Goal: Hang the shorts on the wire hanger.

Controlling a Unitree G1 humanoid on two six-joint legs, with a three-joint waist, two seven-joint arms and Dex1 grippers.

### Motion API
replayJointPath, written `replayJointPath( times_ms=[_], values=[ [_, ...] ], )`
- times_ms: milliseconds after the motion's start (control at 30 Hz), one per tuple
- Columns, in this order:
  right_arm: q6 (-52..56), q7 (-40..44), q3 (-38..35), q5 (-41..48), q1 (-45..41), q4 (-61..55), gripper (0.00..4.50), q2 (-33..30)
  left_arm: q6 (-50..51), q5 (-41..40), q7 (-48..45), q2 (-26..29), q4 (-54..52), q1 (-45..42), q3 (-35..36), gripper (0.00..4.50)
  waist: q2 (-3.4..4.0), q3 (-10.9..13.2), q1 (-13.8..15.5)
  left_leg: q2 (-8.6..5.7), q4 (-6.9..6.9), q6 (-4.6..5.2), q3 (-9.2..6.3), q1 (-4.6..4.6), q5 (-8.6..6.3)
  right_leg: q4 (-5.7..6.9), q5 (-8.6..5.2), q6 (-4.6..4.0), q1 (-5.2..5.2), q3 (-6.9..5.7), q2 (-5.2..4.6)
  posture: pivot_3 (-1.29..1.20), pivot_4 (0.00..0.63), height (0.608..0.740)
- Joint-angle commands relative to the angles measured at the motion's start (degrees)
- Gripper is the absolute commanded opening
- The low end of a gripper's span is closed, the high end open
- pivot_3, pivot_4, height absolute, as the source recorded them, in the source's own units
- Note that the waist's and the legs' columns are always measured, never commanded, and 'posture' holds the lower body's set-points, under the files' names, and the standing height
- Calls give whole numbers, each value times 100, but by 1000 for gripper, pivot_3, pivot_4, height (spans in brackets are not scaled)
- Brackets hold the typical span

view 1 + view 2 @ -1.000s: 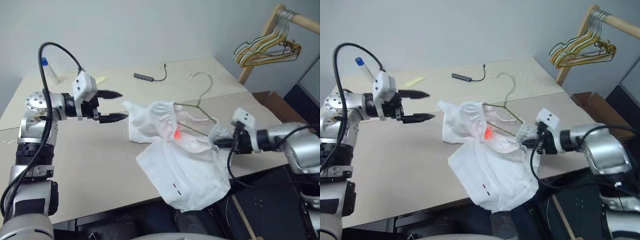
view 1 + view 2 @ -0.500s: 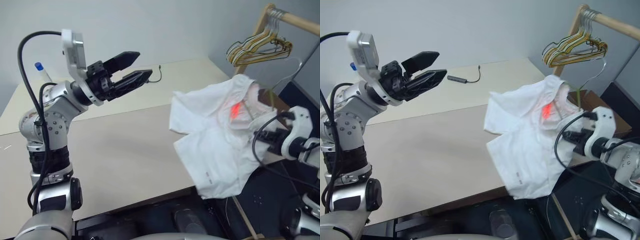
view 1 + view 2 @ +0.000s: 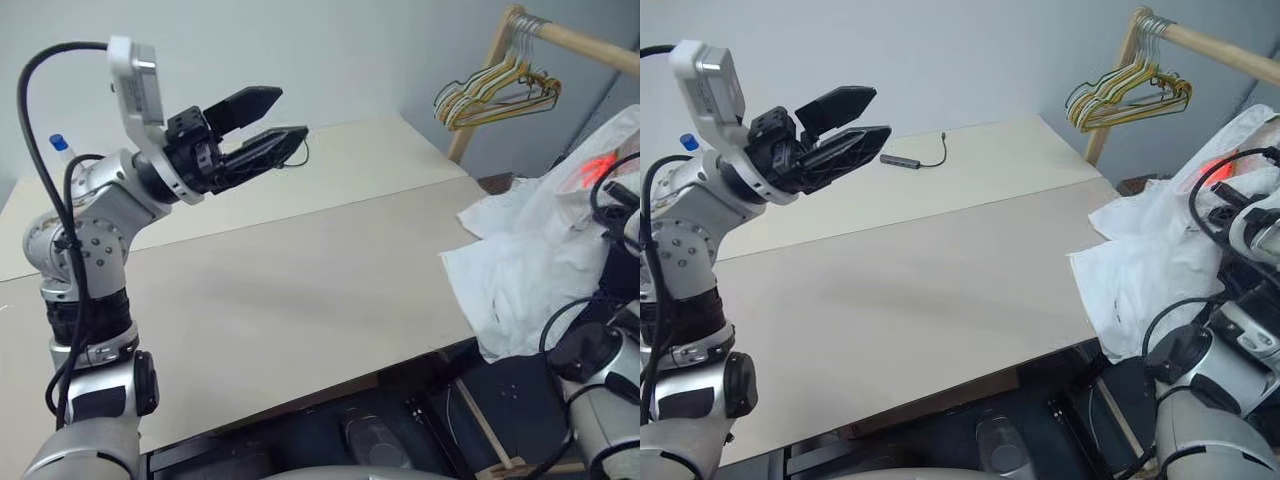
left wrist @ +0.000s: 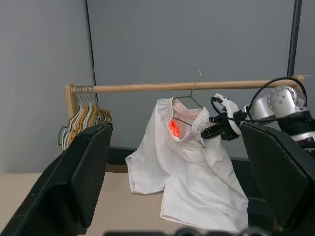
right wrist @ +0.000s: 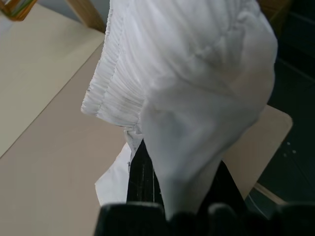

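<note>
Shorts draped on wire hanger, just under wooden rail. R hand clamped on hanger+fabric. L hand spread wide, empty, above worktop.

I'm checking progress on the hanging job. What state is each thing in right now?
Shorts: draped on the hanger, lifted clear of the table, near the rail.
Hanger: held up inside the shorts, hook at the rail; hooked on or not, can't tell.
Right gripper: shut on the shorts and hanger.
Left gripper: open, holding nothing, raised above the table.
Spare hangers: hanging bunched at the rail's end.
</note>
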Motion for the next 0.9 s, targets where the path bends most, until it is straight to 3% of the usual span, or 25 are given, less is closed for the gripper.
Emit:
replayJointPath(
  times_ms=[33,233,433,467,733,867,900],
  values=[
    [-663,-427,-265,-155,-381,628,0,-221,-76,-96,36,51,-213,55,52,4463,0,0,-5,0,0,0,0,0,0,-1,0,0,0,1,0,-196,0,740],
    [-1354,-1192,-859,-184,-583,1782,0,-302,-69,-95,59,114,-362,207,57,4463,2,1,-5,-1,-5,1,1,0,0,-7,0,-1,2,1,-1,-186,0,740],
    [-1419,-1410,-822,-47,-296,1733,0,-84,-51,-127,45,203,-528,376,51,4463,1,1,2,-2,-5,1,0,-1,0,-14,-1,0,5,2,-1,-183,0,740],
    [-1342,-1365,-745,-6,-219,1573,633,-3,-41,-139,51,222,-540,388,54,4500,1,1,2,-2,-5,1,-2,-1,0,-16,-1,0,7,1,-1,-183,0,740],
    [-1652,-1458,-167,-80,325,460,3259,408,-37,-180,40,293,-546,410,26,4500,6,2,-1,-2,-6,1,-4,0,0,-16,1,3,7,3,1,-186,0,740],
    [-2333,-1583,208,-236,769,14,4467,516,-47,-181,4,319,-520,379,-7,4500,6,2,2,-2,-6,1,-5,-1,0,-18,1,4,6,1,0,-189,0,740],
    [-2796,-1605,408,-342,996,-110,4467,540,-49,-178,1,323,-510,367,-13,4500,5,2,1,-3,-7,1,-4,-2,0,-20,1,4,5,2,0,-189,0,740]
  ],
)
